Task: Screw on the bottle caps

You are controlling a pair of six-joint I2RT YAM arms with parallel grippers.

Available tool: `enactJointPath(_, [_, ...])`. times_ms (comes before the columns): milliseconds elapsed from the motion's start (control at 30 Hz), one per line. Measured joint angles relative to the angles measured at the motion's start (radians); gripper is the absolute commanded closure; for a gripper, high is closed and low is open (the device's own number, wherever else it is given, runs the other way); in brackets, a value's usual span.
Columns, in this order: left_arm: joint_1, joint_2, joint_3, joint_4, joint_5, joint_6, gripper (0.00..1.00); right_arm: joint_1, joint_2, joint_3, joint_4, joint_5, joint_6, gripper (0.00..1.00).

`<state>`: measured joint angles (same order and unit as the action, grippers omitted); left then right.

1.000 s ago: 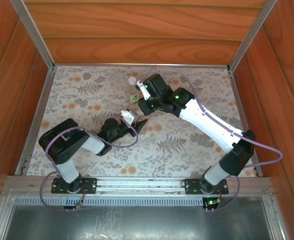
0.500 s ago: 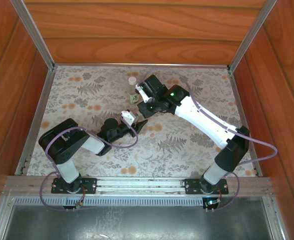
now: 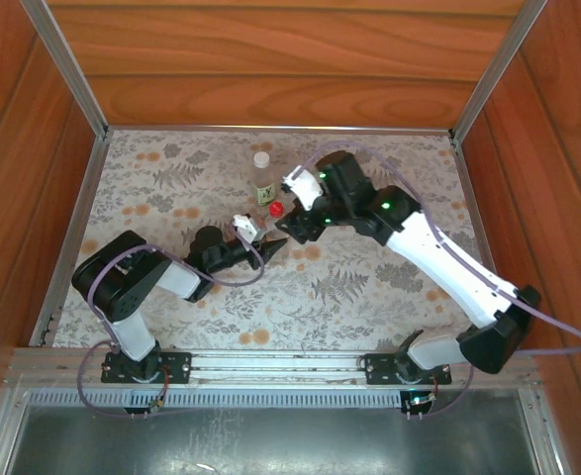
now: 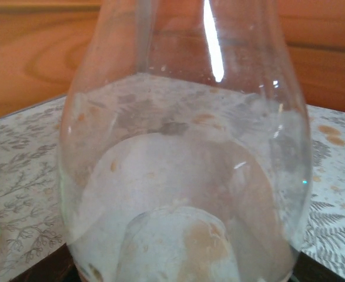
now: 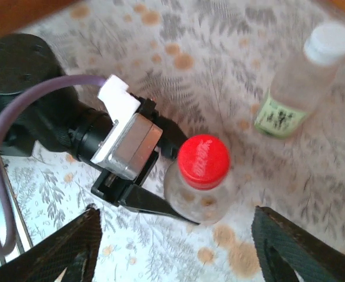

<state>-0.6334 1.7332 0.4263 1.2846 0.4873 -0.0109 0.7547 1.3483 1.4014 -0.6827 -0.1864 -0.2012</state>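
Observation:
A short clear bottle stands upright with a red cap on its neck, and the same red cap shows from above. My left gripper is shut on this bottle's body, one dark finger on each side. Up close, the clear bottle spans nearly the whole left wrist view. My right gripper hangs above the cap, open, with nothing between its fingers. The taller bottle with a green-yellow label stands apart, with a white cap on top.
The floral table cover is walled in by wooden panels and a metal frame. The taller bottle stands just behind the held one. The right arm stretches diagonally over the right half of the table.
My right gripper has opened, let go of the red cap and drawn back up and to the right. The left gripper and its bottle have shifted slightly left.

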Motion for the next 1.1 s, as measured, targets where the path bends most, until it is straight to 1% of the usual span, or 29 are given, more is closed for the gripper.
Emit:
enactJointPath(33, [0.013,0.000,0.000,-0.001,0.042,-0.003,0.47,-0.032,-0.026,-0.034,0.049,-0.056,-0.038,0.33])
enactJointPath(133, [0.031,0.001,0.000,-0.004,0.125,-0.008,0.47,-0.106,-0.051,-0.092,0.123,-0.193,-0.139,0.36])
enactJointPath(300, [0.032,0.007,0.000,-0.006,0.208,-0.010,0.47,-0.189,0.015,-0.085,0.154,-0.385,-0.272,0.38])
enactJointPath(400, [0.038,0.010,0.001,-0.007,0.234,-0.013,0.47,-0.207,0.070,-0.059,0.148,-0.452,-0.333,0.38])
enactJointPath(533, [0.043,0.012,0.001,-0.008,0.251,-0.013,0.47,-0.208,0.112,-0.039,0.146,-0.494,-0.367,0.37])
enactJointPath(600, [0.044,0.013,0.001,-0.008,0.254,-0.013,0.47,-0.208,0.111,-0.042,0.164,-0.499,-0.364,0.35])
enactJointPath(700, [0.045,0.013,0.002,-0.008,0.254,-0.013,0.47,-0.212,0.095,-0.076,0.246,-0.487,-0.333,0.33])
enactJointPath(800, [0.045,0.013,0.005,-0.011,0.254,-0.014,0.43,-0.223,0.065,-0.143,0.340,-0.435,-0.275,0.32])
enactJointPath(900, [0.045,0.013,0.006,-0.013,0.253,-0.016,0.36,-0.232,0.028,-0.211,0.416,-0.364,-0.222,0.31])
enactJointPath(933, [0.045,0.013,0.006,-0.014,0.251,-0.019,0.30,-0.233,0.011,-0.233,0.441,-0.340,-0.204,0.31])
enactJointPath(967, [0.045,0.012,0.006,-0.018,0.251,-0.024,0.28,-0.233,-0.001,-0.249,0.457,-0.324,-0.192,0.31])
enactJointPath(1100, [0.045,0.010,-0.016,-0.106,0.225,-0.039,0.18,-0.233,-0.066,-0.304,0.520,-0.250,-0.141,0.30])
